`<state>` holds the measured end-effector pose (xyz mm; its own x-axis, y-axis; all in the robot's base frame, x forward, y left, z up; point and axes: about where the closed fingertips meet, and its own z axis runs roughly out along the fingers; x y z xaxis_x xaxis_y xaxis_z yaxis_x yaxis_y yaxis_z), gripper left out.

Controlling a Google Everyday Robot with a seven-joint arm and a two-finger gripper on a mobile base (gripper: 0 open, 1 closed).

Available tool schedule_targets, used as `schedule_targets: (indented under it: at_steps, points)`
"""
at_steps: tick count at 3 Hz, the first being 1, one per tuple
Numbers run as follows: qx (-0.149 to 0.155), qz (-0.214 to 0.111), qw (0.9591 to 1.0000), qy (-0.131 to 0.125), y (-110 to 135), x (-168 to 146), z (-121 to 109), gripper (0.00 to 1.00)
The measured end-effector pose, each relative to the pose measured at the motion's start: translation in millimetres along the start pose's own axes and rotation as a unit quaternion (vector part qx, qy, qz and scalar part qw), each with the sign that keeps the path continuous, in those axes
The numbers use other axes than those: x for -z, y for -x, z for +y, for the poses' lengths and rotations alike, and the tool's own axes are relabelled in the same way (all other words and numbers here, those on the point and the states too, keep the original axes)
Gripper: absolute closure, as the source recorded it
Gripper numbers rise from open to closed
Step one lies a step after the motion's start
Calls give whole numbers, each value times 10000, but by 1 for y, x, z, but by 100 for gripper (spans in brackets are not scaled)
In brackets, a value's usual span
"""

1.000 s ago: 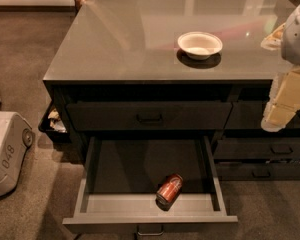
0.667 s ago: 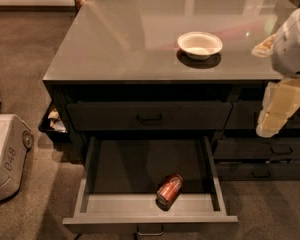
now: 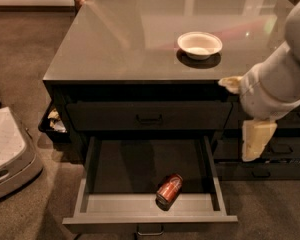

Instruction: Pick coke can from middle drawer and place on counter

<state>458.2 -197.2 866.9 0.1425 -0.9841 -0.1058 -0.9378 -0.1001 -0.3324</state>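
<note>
The coke can (image 3: 169, 189), red with silver ends, lies on its side on the grey floor of the open middle drawer (image 3: 105, 204), near the front wall and right of centre. The glossy grey counter (image 3: 130, 39) is the top of the dark cabinet. My gripper (image 3: 256, 140) hangs from the white arm at the right, pointing down, in front of the right-hand drawers. It is above and to the right of the can, outside the drawer. It holds nothing that I can see.
A white bowl (image 3: 199, 44) stands on the counter's right part. A dark shut drawer with a black handle (image 3: 149, 118) is above the open one. Narrower dark drawers (image 3: 270, 159) are at the right. A grey-white machine (image 3: 7, 151) sits on the carpet at the left.
My arm and gripper have moved left and down, from the frame's right edge toward the open drawer. The can and the drawer have not moved.
</note>
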Motion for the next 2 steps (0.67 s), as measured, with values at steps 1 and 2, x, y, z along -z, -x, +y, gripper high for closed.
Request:
schedule_targets:
  at_steps: [1,2]
  points:
    - [1126,-45,9936,116,6,-64,6,0]
    - [1544,-54,9879,103,6,-67,6,0]
